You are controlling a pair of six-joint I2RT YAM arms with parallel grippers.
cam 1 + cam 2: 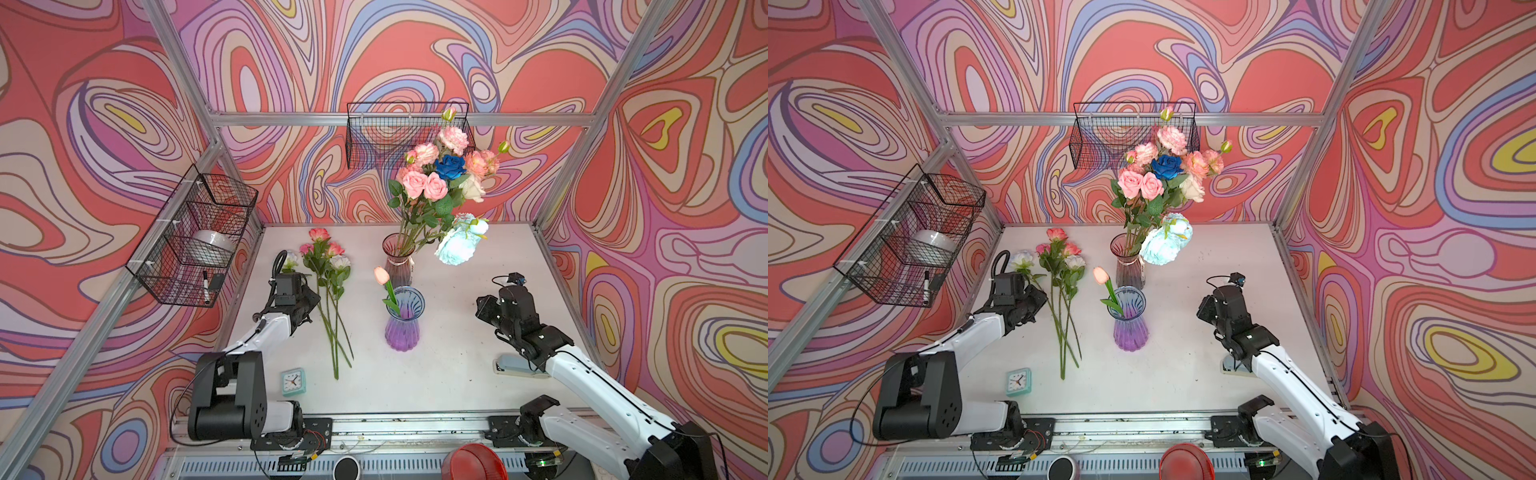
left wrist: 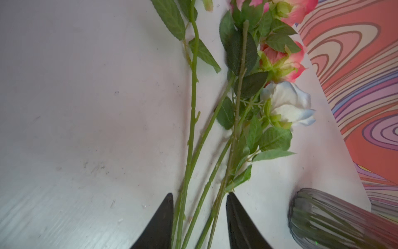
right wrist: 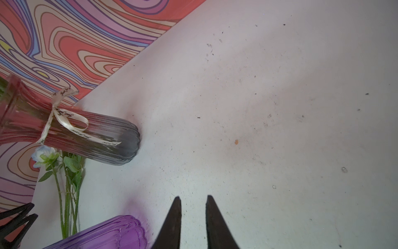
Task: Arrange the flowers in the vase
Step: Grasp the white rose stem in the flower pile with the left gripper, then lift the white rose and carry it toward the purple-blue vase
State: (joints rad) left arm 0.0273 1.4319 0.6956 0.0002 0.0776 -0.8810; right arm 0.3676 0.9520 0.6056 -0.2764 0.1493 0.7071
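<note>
The white table (image 1: 457,382) fills the floor of the booth in both top views. Biggest on it is the bunch of flowers (image 1: 436,178), pink, peach, white, pale blue and one deep blue, standing in the pink vase (image 1: 397,262) at the far middle. Just nearer stands the purple vase (image 1: 402,328), holding a single peach tulip (image 1: 381,275). Left of both vases the loose flowers (image 1: 331,274) lie flat, blooms far, stem ends near. The top views hide the left arm's fingertips. Only the left wrist view shows the left gripper (image 2: 199,194) spread over those stems, several of them between its two fingers with a little gap at each side. The right gripper (image 3: 192,197) hangs over bare table at the right, fingers slightly parted and pinching nothing, as the right wrist view shows. That view also shows a cream ribbon (image 3: 53,107) tied round the pink vase. A small clock (image 1: 294,381) sits near left, a stapler (image 1: 509,365) near right beneath the right arm
</note>
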